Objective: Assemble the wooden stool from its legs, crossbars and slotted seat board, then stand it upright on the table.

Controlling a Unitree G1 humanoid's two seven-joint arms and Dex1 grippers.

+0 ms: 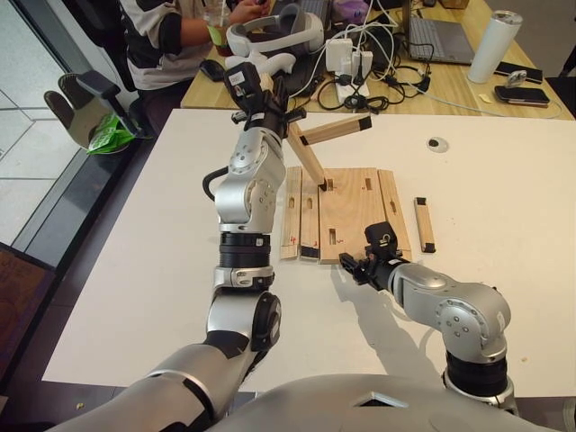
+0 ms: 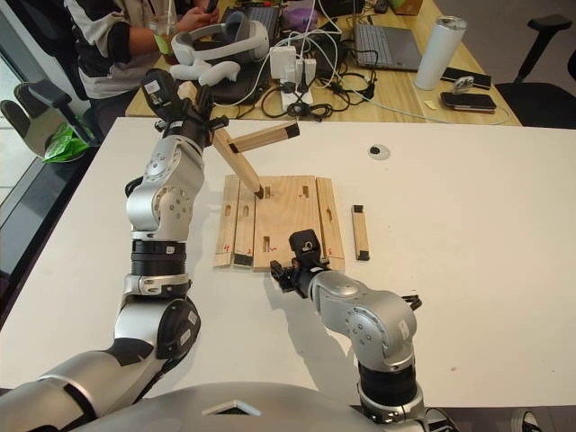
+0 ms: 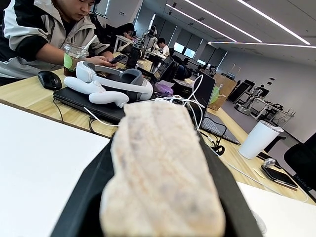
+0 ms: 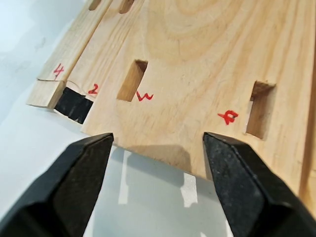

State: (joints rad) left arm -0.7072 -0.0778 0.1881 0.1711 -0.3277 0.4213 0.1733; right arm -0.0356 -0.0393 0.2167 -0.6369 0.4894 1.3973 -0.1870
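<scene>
I have open bench right of and nearer than the seat board, which lies flat mid-bench. My left tool clamps a leg slanting down to a far-left slot. My right tool gapes wide at the board's near edge. A loose bar lies just right.
</scene>
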